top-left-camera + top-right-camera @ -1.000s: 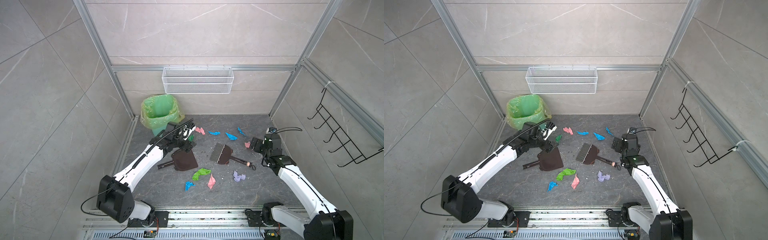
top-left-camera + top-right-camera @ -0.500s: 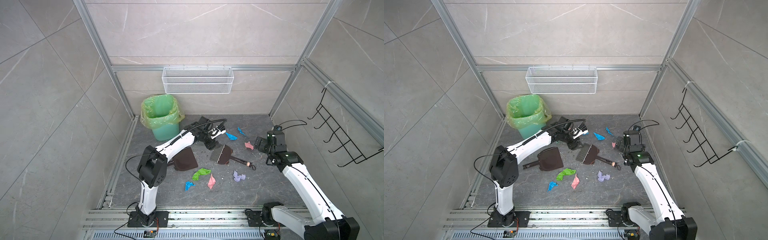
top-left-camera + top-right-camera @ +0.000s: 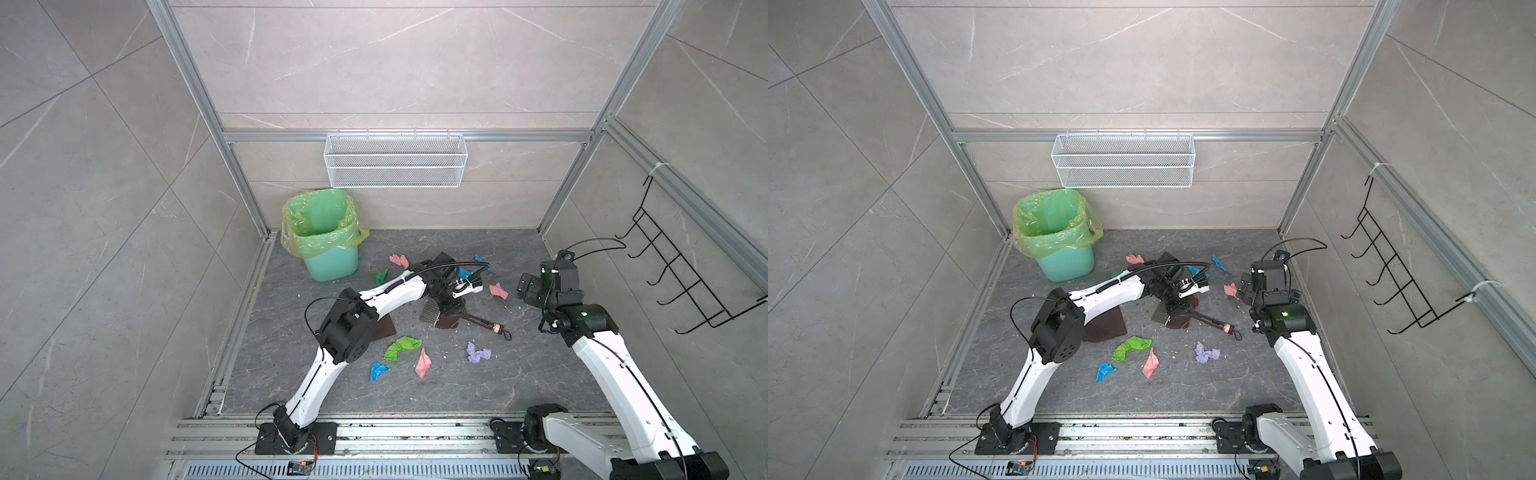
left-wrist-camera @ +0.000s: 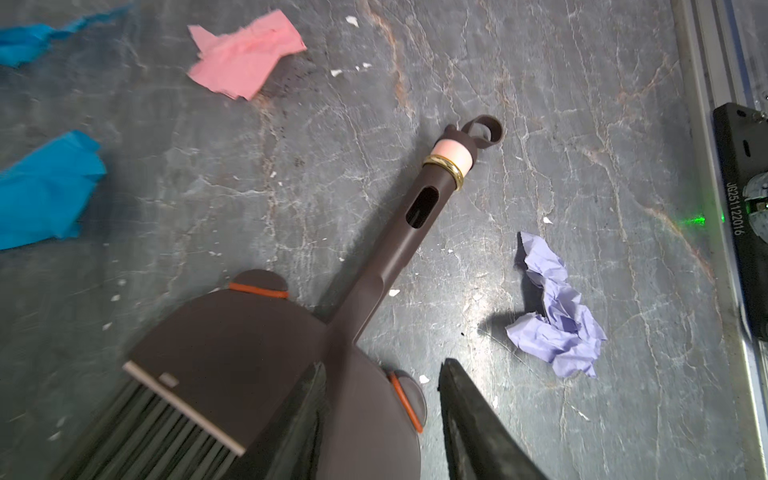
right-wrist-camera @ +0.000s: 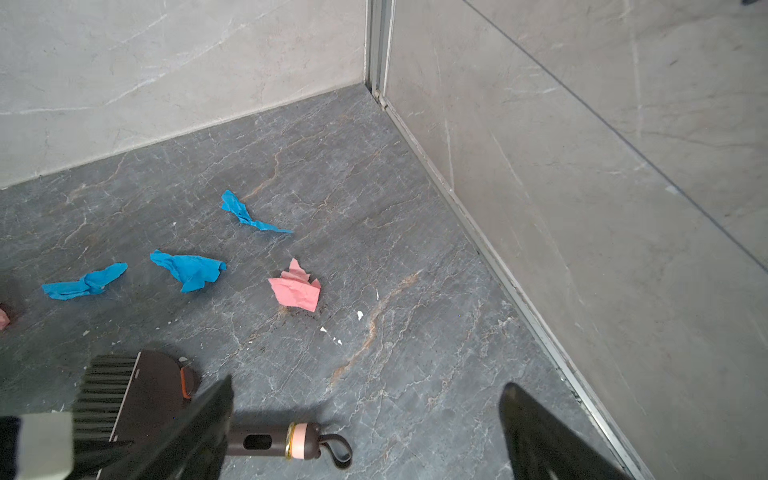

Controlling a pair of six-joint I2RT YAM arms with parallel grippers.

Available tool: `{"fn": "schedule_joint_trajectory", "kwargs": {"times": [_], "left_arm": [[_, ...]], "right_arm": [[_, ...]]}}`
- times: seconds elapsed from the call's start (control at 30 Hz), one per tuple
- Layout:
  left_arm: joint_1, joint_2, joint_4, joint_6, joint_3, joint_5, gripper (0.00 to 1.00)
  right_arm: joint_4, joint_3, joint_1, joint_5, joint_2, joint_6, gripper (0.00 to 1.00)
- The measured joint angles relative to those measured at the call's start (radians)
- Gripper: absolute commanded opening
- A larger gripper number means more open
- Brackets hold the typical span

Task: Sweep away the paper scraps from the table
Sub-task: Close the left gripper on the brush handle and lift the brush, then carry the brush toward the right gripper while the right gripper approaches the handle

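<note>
Nothing swept yet: paper scraps litter the table; left gripper straddles the brush, grip unclear; right gripper gapes empty.

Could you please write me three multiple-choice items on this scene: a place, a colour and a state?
1. Where does the bin stand? A back left corner; B front right corner; C centre.
2. What colour is the crumpled scrap in front of the brush handle? A lilac; B orange; C black.
3. How is the right gripper? A shut on the brush handle; B open, empty; C shut on a scrap.
Key: A, it sits far back on the left; A, its lilac folds show; B, its fingers stand wide apart, gripping nothing.
</note>
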Motion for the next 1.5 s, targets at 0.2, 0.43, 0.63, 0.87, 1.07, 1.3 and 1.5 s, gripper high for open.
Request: {"fn": "schedule_joint_trajectory", "kwargs": {"times": [0.2, 0.43, 0.63, 0.87, 1.07, 1.3, 1.5], "left_arm": [[-0.006, 0.06, 0.016, 0.003, 0.021, 0.002, 0.51], [-0.018, 0.111, 0.056, 0.002, 0.065, -0.018, 0.53], [-0.043, 0.115, 0.074, 0.004, 0.066, -0.054, 0.54], [-0.063, 0.14, 0.074, 0.034, 0.077, -0.089, 0.53], [-0.07, 0.14, 0.066, 0.061, 0.074, -0.126, 0.45], [-0.07, 0.132, 0.096, 0.081, 0.037, -0.195, 0.38], [-0.066, 0.094, 0.141, 0.065, -0.034, -0.228, 0.3]], "right_arm": [[-0.011, 0.0, 0.0, 0.007, -0.016, 0.0, 1.0], [-0.01, 0.0, 0.0, 0.006, -0.025, 0.0, 1.0], [-0.01, 0.0, 0.0, 0.003, -0.042, 0.0, 1.0], [-0.01, -0.002, 0.0, 0.002, -0.044, 0.0, 1.0], [-0.01, -0.003, 0.0, 0.002, -0.044, 0.0, 1.0], [-0.01, -0.005, 0.0, -0.002, -0.048, 0.0, 1.0], [-0.009, -0.01, 0.0, -0.018, -0.048, 0.001, 1.0]]}}
